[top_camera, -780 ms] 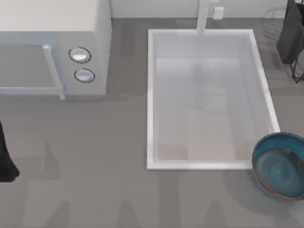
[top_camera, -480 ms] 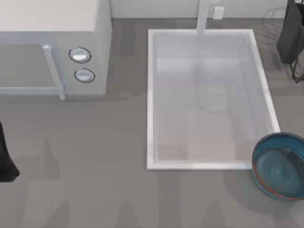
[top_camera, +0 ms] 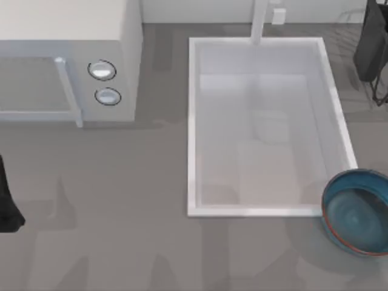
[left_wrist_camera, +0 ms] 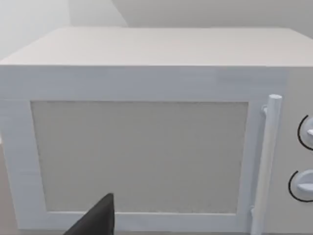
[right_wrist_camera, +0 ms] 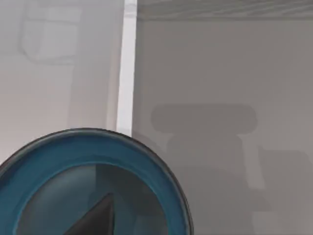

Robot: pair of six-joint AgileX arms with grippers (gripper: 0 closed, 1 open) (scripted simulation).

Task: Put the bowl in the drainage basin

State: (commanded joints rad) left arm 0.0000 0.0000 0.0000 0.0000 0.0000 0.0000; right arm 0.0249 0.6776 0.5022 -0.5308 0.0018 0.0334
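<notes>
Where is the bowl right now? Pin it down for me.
In the top view the bowl sits on the table at the right edge, just outside the drainage basin and overlapping its near right corner; the right wrist view looks down on it.

Upright teal-blue bowl (top_camera: 356,211) at the near right corner of the white sunken drainage basin (top_camera: 193,127), overlapping its rim.

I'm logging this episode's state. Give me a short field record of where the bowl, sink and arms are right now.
bowl: teal-blue bowl on the counter at the sink's near right corner, overlapping the rim, not inside
drainage basin: white sink, nothing in it
faucet: white post at the sink's far edge
microwave: white, two knobs, far left, door shut
left arm: at the table's left edge
right arm: far right, by the wire rack
task status: bowl not yet in the sink
</notes>
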